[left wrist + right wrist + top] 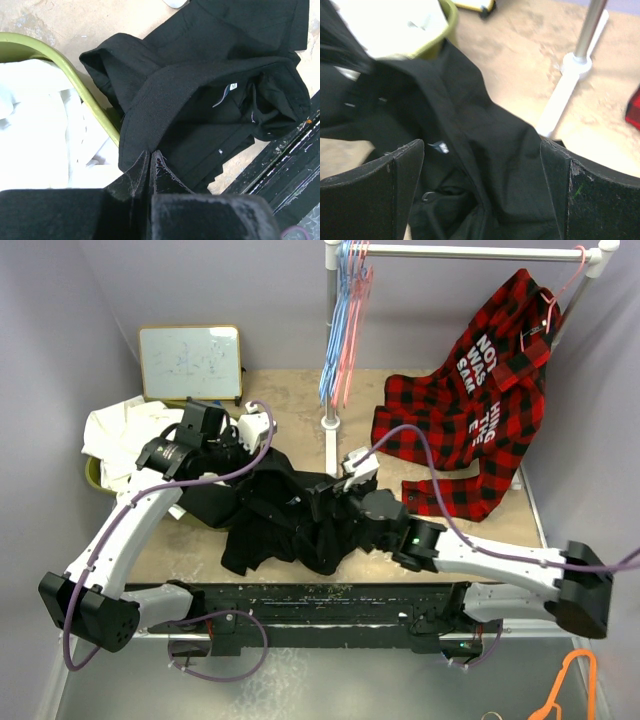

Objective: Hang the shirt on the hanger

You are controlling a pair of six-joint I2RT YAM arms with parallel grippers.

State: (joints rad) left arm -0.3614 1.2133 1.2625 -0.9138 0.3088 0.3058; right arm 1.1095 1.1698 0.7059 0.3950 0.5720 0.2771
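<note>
So here's what we've got: the shirt [290, 525] is a crumpled black heap on the surface [290, 400], about mid-width and towards the near edge, just right of the green tub [87, 100] with the white garment [35, 130] in it. Our left tool [150, 154] is pinched tight on a fold at the shirt's edge beside the tub. In the left wrist view we see its fingers [137, 175] pressed together with cloth running right into the tips. The collar gapes towards that camera, size tag [233, 86] showing inside. Our right tool [481, 145] is spread wide and grips nothing. It hangs over the middle of the shirt, and we can't tell whether it touches the cloth. The hanger [350, 355], the pink one, hangs on the rail [470, 252] at the far side, bunched with the blue hangers [330, 350], well apart from the shirt. A plaid shirt [470, 430] droops from the rail's right end onto the surface, a whiteboard [190, 362] leans at the far left, and an orange hanger [575, 685] lies off the surface, near right.
</note>
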